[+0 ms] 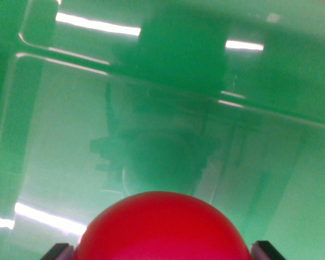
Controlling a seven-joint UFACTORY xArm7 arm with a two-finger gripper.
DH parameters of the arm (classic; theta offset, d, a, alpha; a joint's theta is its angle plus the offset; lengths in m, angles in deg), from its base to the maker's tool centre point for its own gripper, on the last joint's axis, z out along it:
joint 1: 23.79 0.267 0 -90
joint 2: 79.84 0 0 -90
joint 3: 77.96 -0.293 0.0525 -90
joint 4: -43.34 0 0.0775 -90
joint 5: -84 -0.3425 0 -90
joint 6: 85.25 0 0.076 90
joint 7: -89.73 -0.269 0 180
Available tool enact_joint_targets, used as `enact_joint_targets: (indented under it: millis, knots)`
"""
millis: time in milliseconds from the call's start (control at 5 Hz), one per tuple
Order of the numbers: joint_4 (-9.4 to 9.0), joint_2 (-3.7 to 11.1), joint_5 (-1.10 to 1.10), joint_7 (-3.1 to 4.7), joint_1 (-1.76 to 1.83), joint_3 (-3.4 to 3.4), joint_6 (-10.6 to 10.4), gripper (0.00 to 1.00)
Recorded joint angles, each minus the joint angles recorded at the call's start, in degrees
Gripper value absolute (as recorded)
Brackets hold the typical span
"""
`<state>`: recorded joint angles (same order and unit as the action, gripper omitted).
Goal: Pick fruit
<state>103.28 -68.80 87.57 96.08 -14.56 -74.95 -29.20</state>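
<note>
You see the red fruit [162,227] filling the bottom centre of the wrist view, with the two dark tips of the pincer [163,250] showing at either side of it, closed around it. Behind, a glossy green surface [260,162] fills the frame, mirroring bright light strips.

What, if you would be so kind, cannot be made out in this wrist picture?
- Red fruit: lower part cut off by the bottom edge; its kind is unclear.
- Claw: only two dark tips show; grip uncertain.
- Green bin: glossy reflections blur its surface.
</note>
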Motion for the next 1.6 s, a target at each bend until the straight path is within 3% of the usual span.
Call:
enact_joint_targets:
  millis: [200, 400, 600, 800, 1000, 1200, 1400, 1600]
  knots:
    - [0.0, 0.0, 0.0, 0.0, 0.0, 0.0, 0.0, 1.0]
    - [1.71, -0.74, -0.02, 0.11, 0.01, -0.02, 2.4, 1.0]
    - [1.71, -0.74, -0.02, 0.11, 0.01, -0.02, 2.4, 1.0]
    - [3.49, -1.5, -0.03, 0.22, 0.03, -0.03, 5.0, 1.0]
    - [3.49, -1.5, -0.03, 0.22, 0.03, -0.03, 5.0, 1.0]
    - [5.23, -2.25, -0.05, 0.33, 0.05, -0.05, 7.5, 1.0]
    - [5.23, -2.25, -0.05, 0.33, 0.05, -0.05, 7.5, 1.0]
    - [7.1, -3.06, -0.07, 0.45, 0.06, -0.07, 10.1, 1.0]
